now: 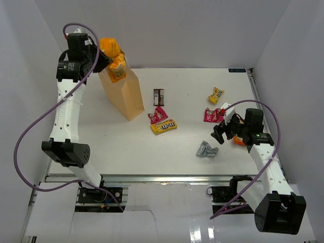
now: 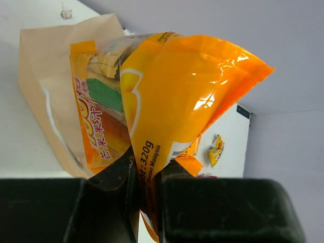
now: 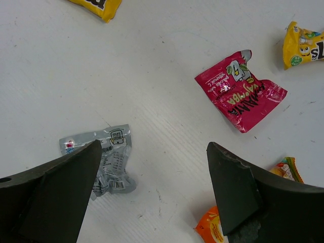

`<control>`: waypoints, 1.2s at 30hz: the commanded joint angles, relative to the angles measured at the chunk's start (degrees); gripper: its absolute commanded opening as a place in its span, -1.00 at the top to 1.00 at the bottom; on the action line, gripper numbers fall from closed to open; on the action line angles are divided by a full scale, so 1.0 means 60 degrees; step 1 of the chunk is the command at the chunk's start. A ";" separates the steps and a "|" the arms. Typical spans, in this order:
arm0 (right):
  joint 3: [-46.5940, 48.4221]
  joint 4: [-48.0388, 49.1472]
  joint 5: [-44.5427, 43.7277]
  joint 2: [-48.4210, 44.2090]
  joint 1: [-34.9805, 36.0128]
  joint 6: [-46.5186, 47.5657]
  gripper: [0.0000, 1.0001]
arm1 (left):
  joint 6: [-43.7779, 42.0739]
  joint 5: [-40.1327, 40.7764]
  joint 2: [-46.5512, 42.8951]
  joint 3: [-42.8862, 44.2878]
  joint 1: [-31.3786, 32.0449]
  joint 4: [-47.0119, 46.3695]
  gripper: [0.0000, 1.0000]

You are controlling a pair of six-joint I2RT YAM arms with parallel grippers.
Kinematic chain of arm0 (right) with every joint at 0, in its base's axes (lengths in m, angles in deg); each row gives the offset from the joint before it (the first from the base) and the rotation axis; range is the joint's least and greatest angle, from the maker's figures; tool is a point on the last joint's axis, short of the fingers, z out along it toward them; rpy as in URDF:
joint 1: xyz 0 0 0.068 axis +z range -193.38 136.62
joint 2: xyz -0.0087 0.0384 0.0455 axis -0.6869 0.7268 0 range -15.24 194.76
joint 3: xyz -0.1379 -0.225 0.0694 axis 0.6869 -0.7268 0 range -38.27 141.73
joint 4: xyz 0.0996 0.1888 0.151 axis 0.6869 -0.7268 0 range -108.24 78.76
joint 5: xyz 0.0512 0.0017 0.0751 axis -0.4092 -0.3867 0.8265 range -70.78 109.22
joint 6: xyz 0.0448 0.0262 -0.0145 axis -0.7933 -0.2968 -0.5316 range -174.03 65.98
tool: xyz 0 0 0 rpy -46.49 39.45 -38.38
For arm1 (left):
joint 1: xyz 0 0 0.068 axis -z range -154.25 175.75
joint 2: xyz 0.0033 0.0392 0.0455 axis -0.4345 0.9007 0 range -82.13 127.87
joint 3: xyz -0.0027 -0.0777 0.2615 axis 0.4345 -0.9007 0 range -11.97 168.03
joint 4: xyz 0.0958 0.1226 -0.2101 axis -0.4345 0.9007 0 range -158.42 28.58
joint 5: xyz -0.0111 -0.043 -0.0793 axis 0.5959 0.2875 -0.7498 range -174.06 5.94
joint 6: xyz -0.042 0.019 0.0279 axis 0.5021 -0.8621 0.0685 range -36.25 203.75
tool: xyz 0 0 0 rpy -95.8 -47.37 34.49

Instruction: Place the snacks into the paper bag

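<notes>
Snack-packing looks barely begun: the left gripper (image 2: 147, 174), fingers clamped on the seam of a large glossy orange foil bag (image 2: 192, 101), holds it at the mouth of the tall, flat-sided tan paper bag (image 1: 126, 96) in the upper left of the overhead frame, not yet released (the bag's interior is hidden). Left on the white table (image 1: 177, 157) are a dark brown bar (image 1: 159, 96), a crinkled pink packet (image 1: 157, 116) touching a shiny yellow packet (image 1: 163, 125) at centre, a small yellow pouch (image 1: 216, 94), a red foil packet (image 3: 240, 91) at right, a crumpled silver wrapper (image 3: 109, 159) and a small orange packet (image 3: 212, 230) beside the right gripper (image 3: 154, 152), whose fingers stand wide apart, holding nothing.
</notes>
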 commanded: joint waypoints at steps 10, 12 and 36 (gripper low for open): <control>0.0379 -0.0557 0.0941 0.0736 0.0026 -0.0303 -0.82 | 0.0016 -0.0788 -0.0125 -0.0875 -0.0144 -0.1456 0.00; 0.0613 -0.0866 0.0650 0.1290 0.0113 -0.0362 -0.86 | -0.0058 -0.0920 -0.0169 -0.0802 -0.0129 -0.1500 -0.32; 0.0014 -0.1849 -0.3879 0.3916 0.2750 0.0867 -0.71 | -0.2052 -0.2283 -0.6597 -0.6686 -0.0129 -0.2599 -0.96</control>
